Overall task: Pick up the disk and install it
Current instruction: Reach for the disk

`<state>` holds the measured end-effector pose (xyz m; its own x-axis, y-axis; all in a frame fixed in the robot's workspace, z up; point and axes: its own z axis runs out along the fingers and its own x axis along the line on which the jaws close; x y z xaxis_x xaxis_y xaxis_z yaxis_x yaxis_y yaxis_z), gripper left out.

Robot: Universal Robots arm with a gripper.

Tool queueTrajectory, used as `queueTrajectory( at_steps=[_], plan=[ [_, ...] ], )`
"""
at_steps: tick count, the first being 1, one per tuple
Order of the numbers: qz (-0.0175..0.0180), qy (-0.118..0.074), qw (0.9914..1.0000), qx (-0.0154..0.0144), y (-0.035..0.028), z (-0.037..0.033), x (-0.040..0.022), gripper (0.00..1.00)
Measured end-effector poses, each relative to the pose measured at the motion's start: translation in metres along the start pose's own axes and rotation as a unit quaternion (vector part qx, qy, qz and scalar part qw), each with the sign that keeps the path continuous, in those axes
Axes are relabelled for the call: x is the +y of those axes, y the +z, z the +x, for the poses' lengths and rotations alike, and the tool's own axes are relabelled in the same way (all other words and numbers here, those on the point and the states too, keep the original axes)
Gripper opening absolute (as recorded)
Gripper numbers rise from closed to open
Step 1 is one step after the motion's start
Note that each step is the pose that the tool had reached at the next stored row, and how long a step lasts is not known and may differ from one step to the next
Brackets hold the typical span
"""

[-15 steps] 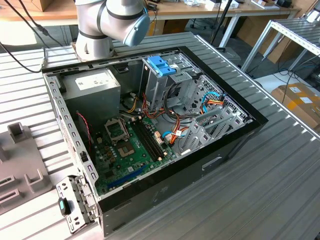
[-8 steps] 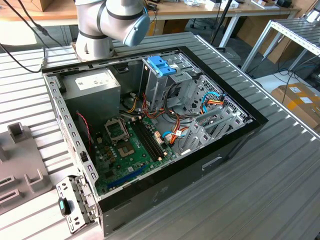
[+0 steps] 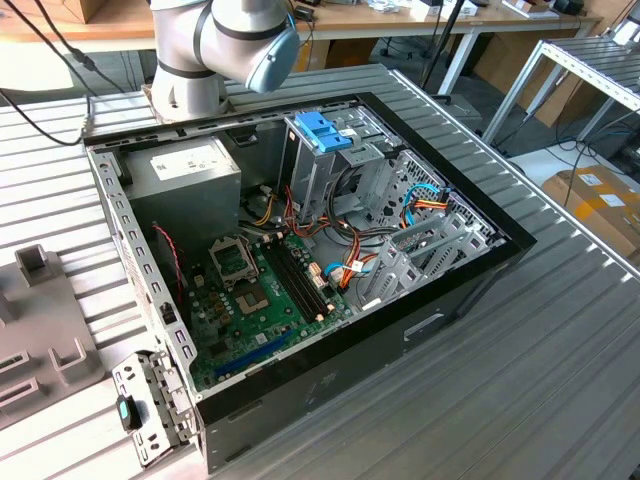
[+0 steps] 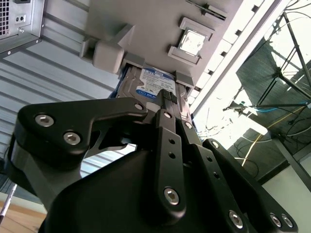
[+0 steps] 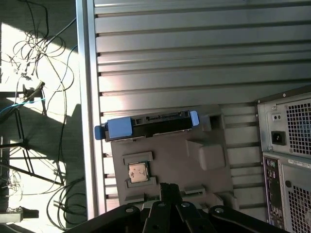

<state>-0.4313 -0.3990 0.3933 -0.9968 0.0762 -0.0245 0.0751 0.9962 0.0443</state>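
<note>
While the disk (image 5: 155, 125) sits at one end of the grey holder (image 5: 170, 155) on the table (image 5: 170, 58), the black fingers (image 4: 164, 106) hang high over it and do not touch it. They look pressed together, with nothing held between them. In the second wrist view the disk shows its white and blue label (the finger tips line up with it there). In the first wrist view it shows a dark edge with a blue piece at each end, and it lies close to the edge of the table. A small square chip (image 5: 138, 172) rests in the same holder, near the disk. In the exterior view the open computer case (image 3: 400, 340) stands on the table beside the holder. Inside it are a metal cage (image 3: 322, 130) with a blue top, a grey box (image 3: 185, 175) with a white sticker and a green board (image 3: 250, 300). The arm (image 3: 220, 50) stands past the case.
</note>
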Motion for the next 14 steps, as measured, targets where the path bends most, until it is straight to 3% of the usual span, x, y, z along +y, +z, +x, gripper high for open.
queueTrajectory(
  at_steps=[10, 12, 13, 14],
  plan=[
    [0.0000, 0.000, 1.00000, 0.0000, -0.0001, 0.0039, -0.0003, 0.11],
    [0.0000, 0.000, 1.00000, 0.0000, -0.0002, 0.0094, -0.0007, 0.11],
    [0.0000, 0.000, 1.00000, 0.0000, -0.0004, 0.0157, -0.0012, 0.11],
    [0.0000, 0.000, 1.00000, 0.0000, -0.0004, 0.0157, -0.0012, 0.11]
  ],
)
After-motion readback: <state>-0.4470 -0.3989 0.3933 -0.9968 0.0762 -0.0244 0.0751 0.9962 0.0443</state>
